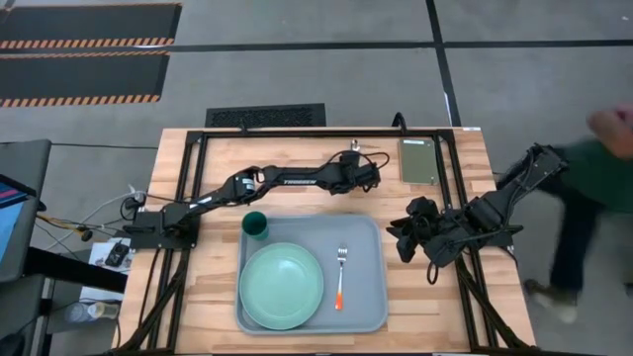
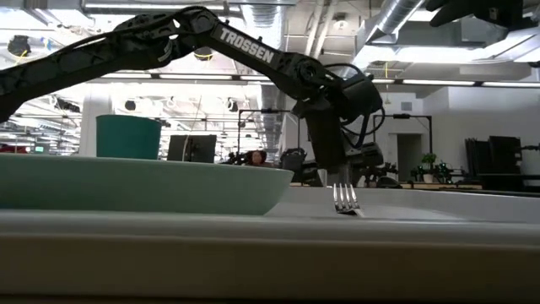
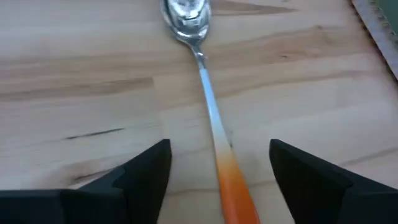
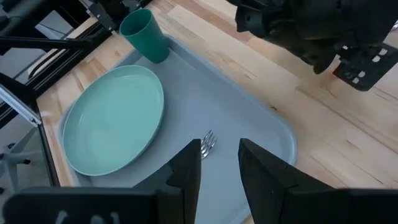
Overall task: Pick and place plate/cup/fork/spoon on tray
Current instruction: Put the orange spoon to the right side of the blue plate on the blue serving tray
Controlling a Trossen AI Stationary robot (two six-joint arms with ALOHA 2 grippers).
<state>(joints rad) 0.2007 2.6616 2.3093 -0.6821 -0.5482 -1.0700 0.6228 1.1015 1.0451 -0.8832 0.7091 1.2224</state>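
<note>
Lying on the bare wooden table (image 1: 297,158) beyond the tray's far rim, the spoon (image 3: 205,93) is seen in the left wrist view with its silver bowl pointing away and its orange handle running back between the two dark fingers (image 3: 146,177). The left gripper (image 1: 364,174) is held spread wide, one finger on either side of the handle, neither one touching it. From above, that gripper is found near the table's far edge, just beside a flat olive-green block (image 1: 418,159); only the spoon's handle is hidden under the arm there.

Nearer the front, the tray (image 1: 366,297) is already loaded. The plate (image 1: 281,286) is set in its left part, and the fork (image 1: 341,277) is laid to the right of the plate, tines toward the far side, orange handle toward the front edge. The cup (image 1: 255,224) is stood upright at the tray's far left corner, just beside the plate.

The right gripper (image 1: 403,240) is parked just off the tray's right rim, with a narrow gap shown between its fingers (image 4: 186,171) and nothing held. A person (image 1: 593,188) in green is caught at the right edge of the overhead view, close beside the table.
</note>
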